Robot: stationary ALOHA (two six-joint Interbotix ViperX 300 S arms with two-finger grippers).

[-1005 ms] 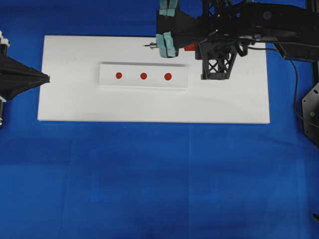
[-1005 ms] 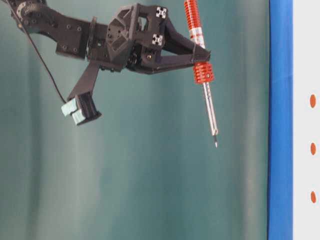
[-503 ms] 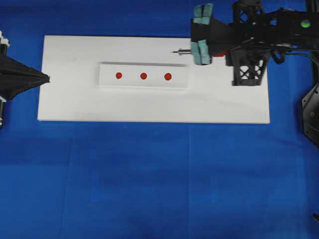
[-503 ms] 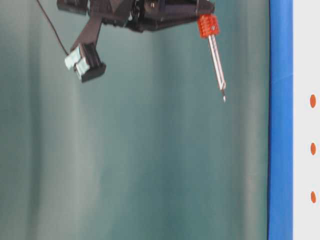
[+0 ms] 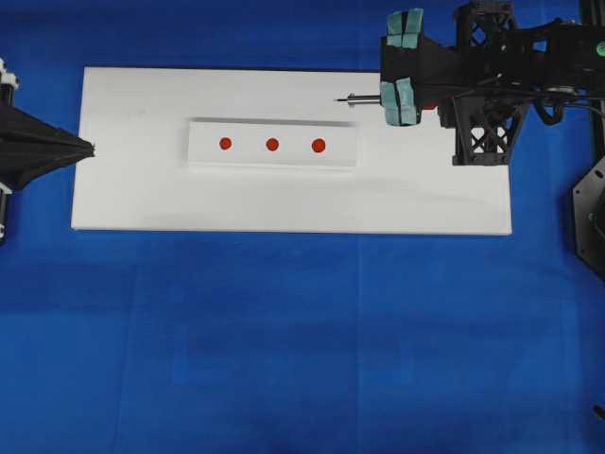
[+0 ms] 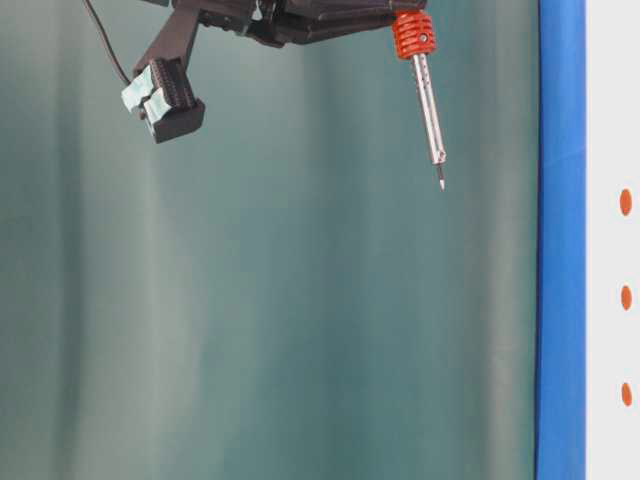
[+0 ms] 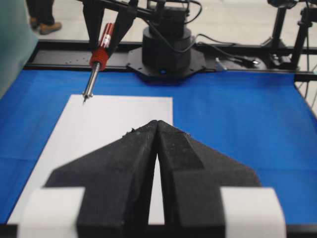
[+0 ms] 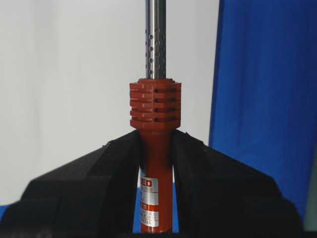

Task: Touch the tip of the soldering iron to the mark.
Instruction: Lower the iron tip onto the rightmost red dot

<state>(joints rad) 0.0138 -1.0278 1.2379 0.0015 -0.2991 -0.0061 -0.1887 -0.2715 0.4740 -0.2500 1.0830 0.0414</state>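
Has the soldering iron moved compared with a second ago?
Yes. In the overhead view the soldering iron has moved right: its tip, earlier above the middle dot, now lies above the right end of the raised strip.

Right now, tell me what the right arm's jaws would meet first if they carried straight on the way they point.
Probably the flat white board. The right gripper points nearly straight down, across its red-handled soldering iron, whose thin metal tip hangs above the board, short of the raised white strip. Exact spot unclear.
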